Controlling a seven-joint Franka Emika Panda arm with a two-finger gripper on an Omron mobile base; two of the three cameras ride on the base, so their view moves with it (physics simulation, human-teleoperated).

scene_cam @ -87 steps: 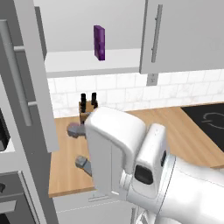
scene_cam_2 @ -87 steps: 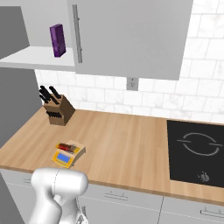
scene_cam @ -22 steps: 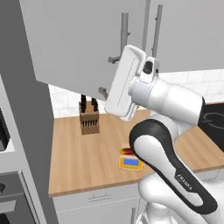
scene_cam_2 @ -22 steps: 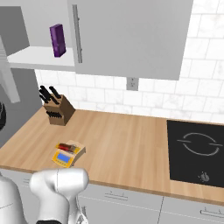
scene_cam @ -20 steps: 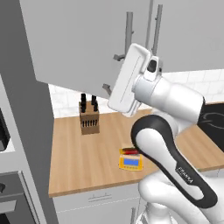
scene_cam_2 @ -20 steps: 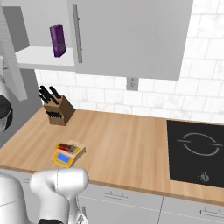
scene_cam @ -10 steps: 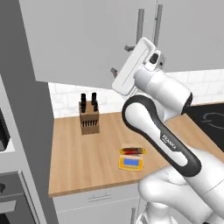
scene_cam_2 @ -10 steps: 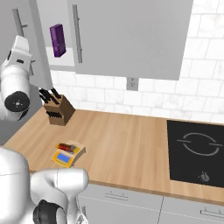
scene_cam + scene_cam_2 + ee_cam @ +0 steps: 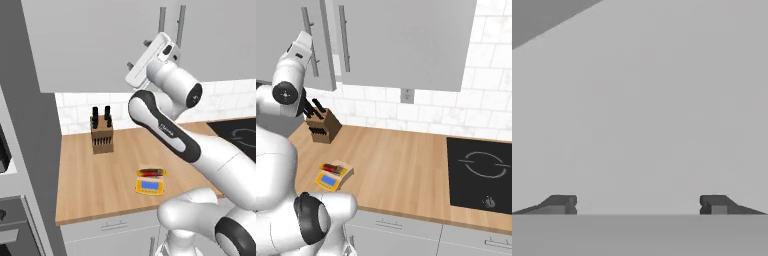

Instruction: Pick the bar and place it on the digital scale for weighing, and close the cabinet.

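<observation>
The red bar (image 9: 151, 172) lies on top of the yellow digital scale (image 9: 148, 185) on the wooden counter, and both show again from the right as the bar (image 9: 333, 167) and the scale (image 9: 330, 179). High above them my gripper (image 9: 137, 54) is open, its fingertips (image 9: 562, 204) against the flat grey face of the cabinet's left door (image 9: 286, 40). Nothing is between the fingers. That door stands almost in line with the right door (image 9: 406, 40). I cannot tell whether it is fully shut.
A wooden knife block (image 9: 101, 135) stands at the back of the counter (image 9: 401, 165) against the tiled wall. A black cooktop (image 9: 481, 172) is set into the counter's right end. A tall grey unit (image 9: 25, 125) rises at the left.
The left cabinet door has swung from wide open to nearly shut, with my hand moving up and right against it. The purple box and the shelf are now hidden behind it.
</observation>
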